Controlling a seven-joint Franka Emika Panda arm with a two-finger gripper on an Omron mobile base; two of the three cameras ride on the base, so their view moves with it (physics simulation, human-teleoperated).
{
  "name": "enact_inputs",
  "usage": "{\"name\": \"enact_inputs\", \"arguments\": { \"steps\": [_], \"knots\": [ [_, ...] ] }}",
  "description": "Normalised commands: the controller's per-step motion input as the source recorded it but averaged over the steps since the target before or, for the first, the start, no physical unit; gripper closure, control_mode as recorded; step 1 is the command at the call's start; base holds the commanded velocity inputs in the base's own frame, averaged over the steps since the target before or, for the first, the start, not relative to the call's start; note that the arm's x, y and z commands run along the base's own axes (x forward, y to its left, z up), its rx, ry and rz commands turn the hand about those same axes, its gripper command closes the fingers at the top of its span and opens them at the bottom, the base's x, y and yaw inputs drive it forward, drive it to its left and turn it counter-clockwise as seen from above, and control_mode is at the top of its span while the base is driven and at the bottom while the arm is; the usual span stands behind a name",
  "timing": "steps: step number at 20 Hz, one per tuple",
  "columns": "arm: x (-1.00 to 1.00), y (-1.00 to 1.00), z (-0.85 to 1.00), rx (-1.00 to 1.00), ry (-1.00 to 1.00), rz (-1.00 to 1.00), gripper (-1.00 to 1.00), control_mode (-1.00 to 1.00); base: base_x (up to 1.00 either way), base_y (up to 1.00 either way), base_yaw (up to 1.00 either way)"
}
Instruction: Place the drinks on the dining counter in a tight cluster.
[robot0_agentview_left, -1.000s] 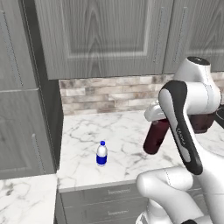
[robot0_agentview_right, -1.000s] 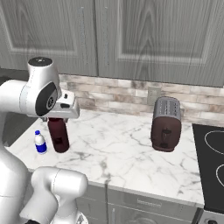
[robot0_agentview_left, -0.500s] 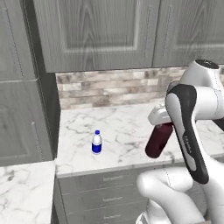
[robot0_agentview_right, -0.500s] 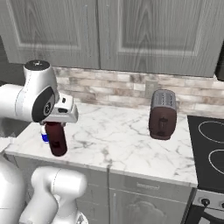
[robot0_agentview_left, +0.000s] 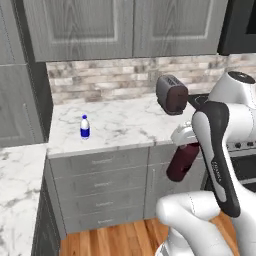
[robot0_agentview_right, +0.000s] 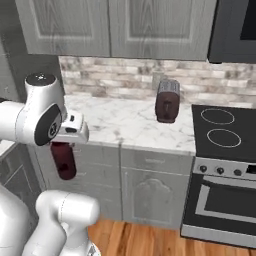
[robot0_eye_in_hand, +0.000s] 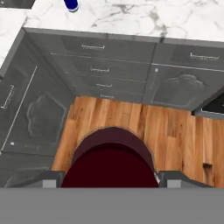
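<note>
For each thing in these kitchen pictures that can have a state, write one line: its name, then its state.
Maroon bottle: held in the air, off the worktop, tilted.
Gripper: shut on the maroon bottle.
Water bottle: upright on the worktop, capped.
Toaster: upright on the worktop.
Drawers: closed.
Oven door: closed.

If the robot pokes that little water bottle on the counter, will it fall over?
Probably, yes. The water bottle stands upright, tall for its narrow base, so a high push may well tip it. It looks small and light, and once down its round body would likely roll on the smooth marble worktop.
</note>
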Motion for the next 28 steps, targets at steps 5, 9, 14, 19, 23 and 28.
{"name": "enact_inputs", "arguments": {
  "steps": [5, 9, 14, 19, 23, 28],
  "knots": [
    [0.0, 0.0, 0.0, 0.0, 0.0, 0.0, 1.0, 1.0, -0.69, -0.33, 0.61],
    [0.0, 0.0, 0.0, 0.0, 0.0, 0.0, 1.0, 1.0, -0.42, -0.22, 0.93],
    [0.0, 0.0, 0.0, 0.0, 0.0, 0.0, 1.0, 1.0, -0.24, 0.0, 0.99],
    [0.0, 0.0, 0.0, 0.0, 0.0, 0.0, 1.0, 1.0, -0.54, 0.12, 0.85],
    [0.0, 0.0, 0.0, 0.0, 0.0, 0.0, 1.0, 1.0, -0.59, 0.4, 0.79],
    [0.0, 0.0, 0.0, 0.0, 0.0, 0.0, 1.0, 1.0, -0.61, 0.71, 0.56]
  ]
}}
